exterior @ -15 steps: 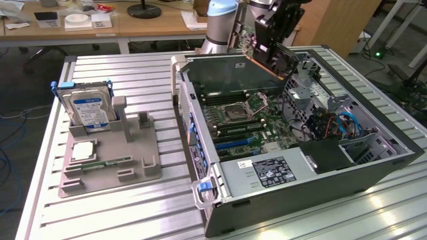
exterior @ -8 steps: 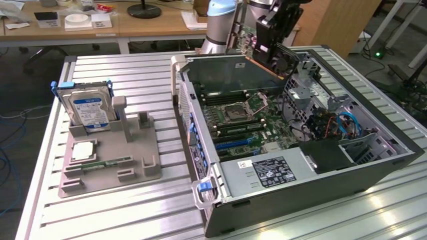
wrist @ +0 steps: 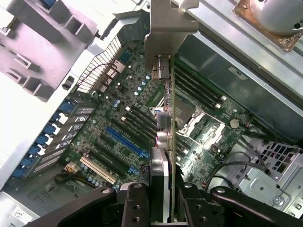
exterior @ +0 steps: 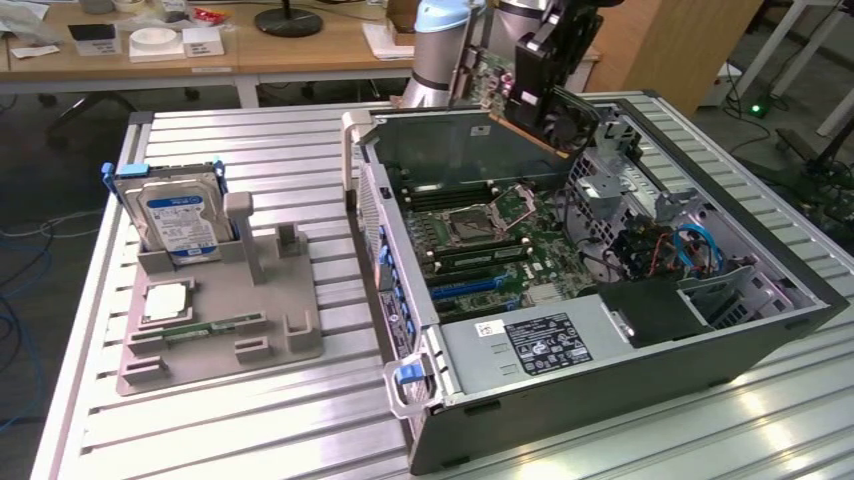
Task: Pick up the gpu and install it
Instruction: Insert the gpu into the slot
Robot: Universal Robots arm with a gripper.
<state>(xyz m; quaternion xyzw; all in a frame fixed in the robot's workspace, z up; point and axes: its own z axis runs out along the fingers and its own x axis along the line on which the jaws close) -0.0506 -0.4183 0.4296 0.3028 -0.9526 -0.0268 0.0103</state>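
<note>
gpu [exterior: 561,118]: is hanging in the air over the far end of the open computer case [exterior: 747,330], held tilted, its lower edge sitting just above the case's far wall.
gpu, wrist view [wrist: 171,123]: is showing edge-on as a thin green board with the metal end bracket [wrist: 165,33] at the end farthest from the tool; it is hovering over the motherboard [wrist: 118,118] and staying clear of the expansion slots.
tool [exterior: 534,70]: is pinching the gpu; in the wrist view [wrist: 163,201] its dark fingers [wrist: 135,203] are pressing on either face of the card.
arm [exterior: 441,50]: is reaching down from the far side of the tabletop [exterior: 267,430].
computer case: is lying on its side on the slatted metal tabletop, towards the exterior view's right, with its open side facing up.
motherboard, exterior view [exterior: 494,250]: is lying exposed in the case, with the CPU socket [exterior: 487,215] towards the far end and a blue expansion slot [exterior: 467,285] nearer.
power supply [exterior: 534,345]: is sitting at the near end of the case.
grey holder [exterior: 267,340]: is standing on the tabletop at the exterior view's left, well apart from the gpu.
hard drive [exterior: 180,215]: is standing upright in the far end of the holder, blue label facing out.
memory stick [exterior: 200,328]: is lying flat on the holder, near its front.
</note>
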